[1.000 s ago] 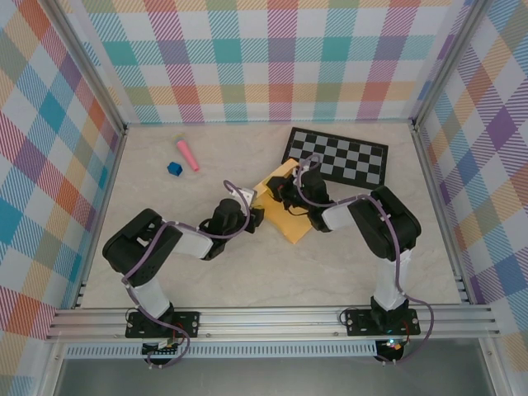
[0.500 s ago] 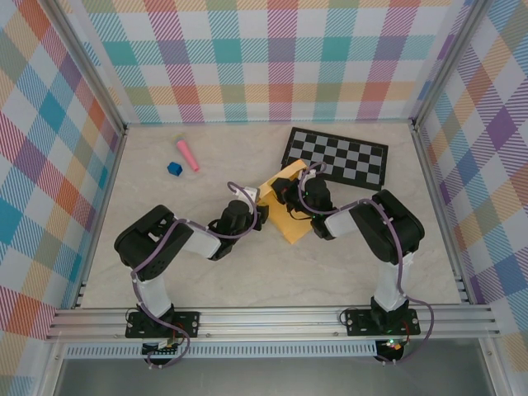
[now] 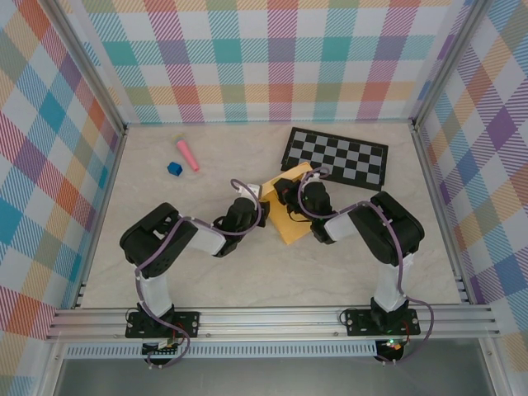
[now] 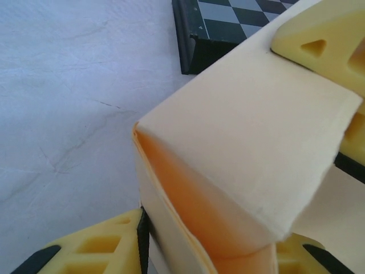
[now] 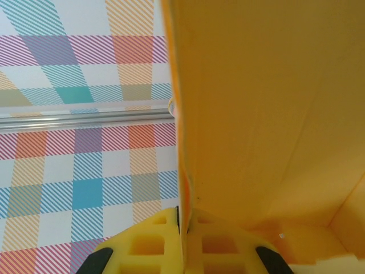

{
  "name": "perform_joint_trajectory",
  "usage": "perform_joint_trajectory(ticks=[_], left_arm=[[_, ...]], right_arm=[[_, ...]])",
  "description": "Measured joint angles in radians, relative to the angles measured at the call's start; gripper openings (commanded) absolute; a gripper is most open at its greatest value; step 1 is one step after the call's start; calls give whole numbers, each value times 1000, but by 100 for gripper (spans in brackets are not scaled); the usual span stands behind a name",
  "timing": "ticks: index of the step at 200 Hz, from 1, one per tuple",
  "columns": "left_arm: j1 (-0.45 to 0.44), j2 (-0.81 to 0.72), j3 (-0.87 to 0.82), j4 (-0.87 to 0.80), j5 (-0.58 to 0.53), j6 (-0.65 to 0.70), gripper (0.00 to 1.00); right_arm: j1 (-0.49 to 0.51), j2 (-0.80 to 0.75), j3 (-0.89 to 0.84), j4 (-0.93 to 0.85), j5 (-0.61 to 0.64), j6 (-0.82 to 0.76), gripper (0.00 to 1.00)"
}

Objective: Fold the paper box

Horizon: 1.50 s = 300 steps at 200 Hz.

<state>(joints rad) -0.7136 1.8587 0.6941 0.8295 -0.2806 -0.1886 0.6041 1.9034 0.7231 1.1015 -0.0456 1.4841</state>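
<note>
Jaws of the right gripper (image 5: pixel 183 240): clamped flat on one thin upright wall of the paper box (image 3: pixel 289 224), sheet pinched between both pads. Jaws of the left gripper (image 4: pixel 202 254): narrowed around a doubled, folded-over wall at a corner of the same box, cardboard touching the finger at 7 o'clock in the left wrist view. Merely straddling, not yet holding, by the look of it.

Paper box: near the middle of the desk (image 3: pixel 247 272), partly raised, pale outer face up, orange inside showing. Straddled from 9 o'clock by the left arm and gripped from the right side by the right.

Step in hand, as a judgement: mid-fold, one side wall being creased over while the neighbouring wall is steadied. Well short of a closed box. Next calls for pressing the doubled wall fully down so its edge seats, without crushing the thin card or dragging the sheet out of the other grip.

Checkered board (image 3: pixel 338 157) just beyond the box at 1 o'clock. Pink stick (image 3: pixel 187 154) and blue block (image 3: pixel 174 168) close together at 10 o'clock. Pale marbled desk, plaid walls (image 3: pixel 280 58) on three sides, aluminium rail (image 3: pixel 272 318) at 6 o'clock.
</note>
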Motion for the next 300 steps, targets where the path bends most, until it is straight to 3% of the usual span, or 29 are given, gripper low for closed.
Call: perform_joint_trajectory(ticks=[81,152,168,195,235,300], left_arm=[[-2,56,68,1,-66,-6,33],[19,91,141,-23,-128,-8,21],[24,91,147,-29,-130,-2,15],[23,91,155,-45,-113,2,14],[43,62,168,-129,-48,-2,7],[105,-84,208,-316,37,-2,6]], right_arm=[[1,-3,-7,6,43,-6,10],[40,-34,-37,-46,8,-8,20],[40,-37,-44,-74,0,-8,21],[38,-69,-62,-127,-21,-7,25],[16,-261,-84,-330,-70,-70,29],[8,-719,-54,-827,-35,-390,37]])
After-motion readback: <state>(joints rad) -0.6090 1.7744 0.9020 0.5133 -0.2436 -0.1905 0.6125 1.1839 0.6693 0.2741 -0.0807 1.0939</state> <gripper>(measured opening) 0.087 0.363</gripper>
